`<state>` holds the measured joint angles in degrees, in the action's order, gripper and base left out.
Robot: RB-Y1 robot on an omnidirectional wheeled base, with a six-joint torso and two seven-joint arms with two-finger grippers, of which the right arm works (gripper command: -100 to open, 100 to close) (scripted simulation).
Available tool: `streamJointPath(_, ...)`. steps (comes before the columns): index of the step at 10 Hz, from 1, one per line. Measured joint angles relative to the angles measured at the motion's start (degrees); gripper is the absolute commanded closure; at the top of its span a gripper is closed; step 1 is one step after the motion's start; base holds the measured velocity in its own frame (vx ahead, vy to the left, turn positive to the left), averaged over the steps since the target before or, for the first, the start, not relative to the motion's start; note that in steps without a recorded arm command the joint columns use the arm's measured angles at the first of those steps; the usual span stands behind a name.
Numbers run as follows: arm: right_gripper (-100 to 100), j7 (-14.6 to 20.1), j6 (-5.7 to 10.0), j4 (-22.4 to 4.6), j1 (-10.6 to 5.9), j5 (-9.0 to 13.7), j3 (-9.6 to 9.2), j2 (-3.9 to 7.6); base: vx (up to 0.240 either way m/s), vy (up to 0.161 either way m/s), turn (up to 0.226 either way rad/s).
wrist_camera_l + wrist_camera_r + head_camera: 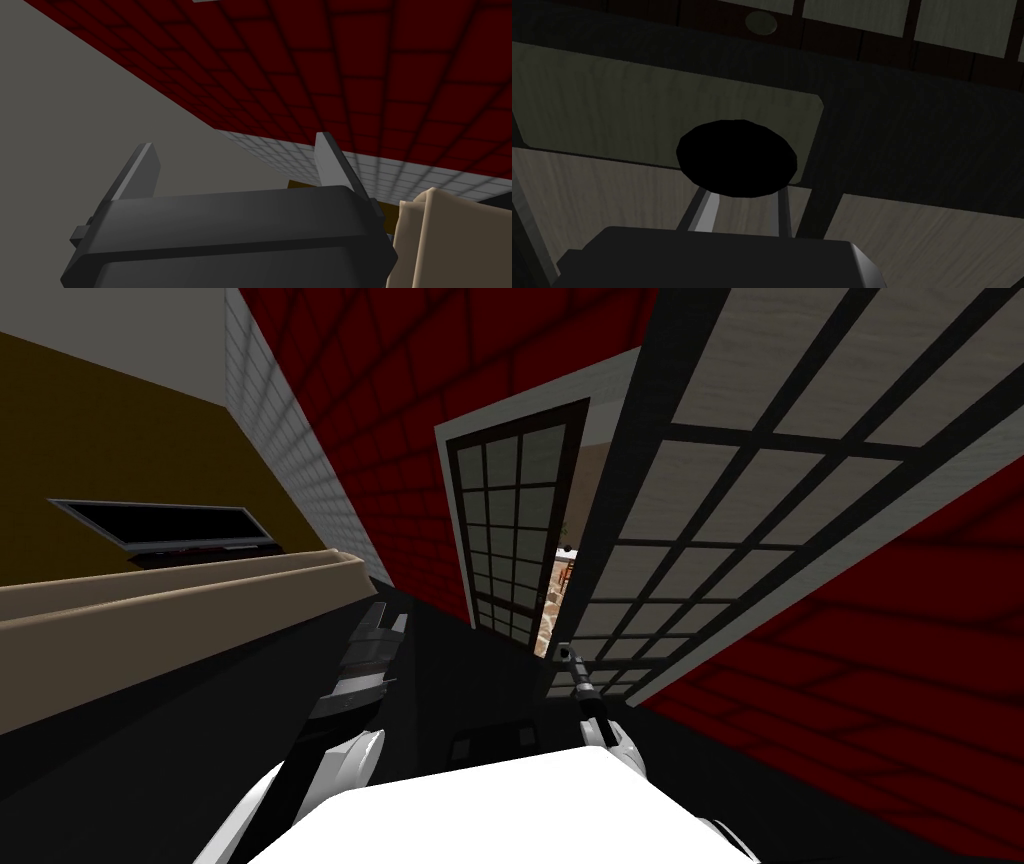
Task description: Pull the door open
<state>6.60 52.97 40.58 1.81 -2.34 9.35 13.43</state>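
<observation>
- Head view: the right gripper [574, 668] sits at the edge of the grid-paned door [760, 488], which stands ajar. The left gripper [388, 623] hangs beside a beige ledge [200, 588].
- Left wrist view: blades spread wide, holding nothing.
- Right wrist view: blades clamp the door's round black knob [737, 157].
</observation>
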Motion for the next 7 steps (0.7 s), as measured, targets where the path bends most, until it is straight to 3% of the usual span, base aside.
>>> streamJointPath(1, 100, 1.26, 0.41, -1.03, -0.52, 0.50, -0.25, 0.01, -0.030, -0.023, 0.046)
streamJointPath(3, 100, 3.85, -0.34, 0.41, 0.31, 1.59, -0.99, -0.08, -0.032, -0.012, 0.050)
streamJointPath(4, 100, 5.15, 0.73, -2.01, -0.92, 2.39, -1.24, 0.08, -0.036, -0.015, 0.011)
streamJointPath(7, 100, 6.89, 1.39, -3.22, -1.39, 2.95, -1.65, 0.20, -0.005, -0.007, -0.001)
